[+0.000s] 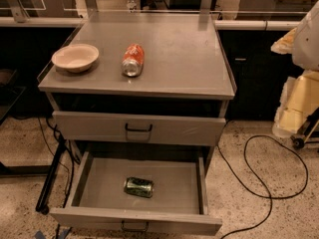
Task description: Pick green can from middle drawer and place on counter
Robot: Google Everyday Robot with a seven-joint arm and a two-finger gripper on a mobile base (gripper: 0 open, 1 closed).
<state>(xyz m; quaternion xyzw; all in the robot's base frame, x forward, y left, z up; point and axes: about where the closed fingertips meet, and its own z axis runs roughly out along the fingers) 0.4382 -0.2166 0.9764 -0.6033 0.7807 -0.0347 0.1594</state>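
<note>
Green can (138, 187) lay on its side on the bare grey floor of the middle drawer (172, 180), a little left of the drawer's centre and nearer its front wall than its back, touching none of the walls. Its long axis ran roughly left to right, and its pale markings showed on the upper face. The drawer stood pulled well out from the cabinet, its dark loop handle (134, 227) at the bottom edge of the camera view. Above it, the upper drawer front (184, 129) sat closed.

On the surface (182, 46) of the cabinet, an orange-red can (133, 60) also lay on its side, one silver end turned toward the front edge. A pale bowl (75, 57) stood upright to its left, near the front left corner and apart from the can.

A black cable (271, 195) looped across the speckled floor (249, 218) to the right of the cabinet.

The end effector was at the right edge of the camera view, fully open. Nothing touched the can in the drawer.
</note>
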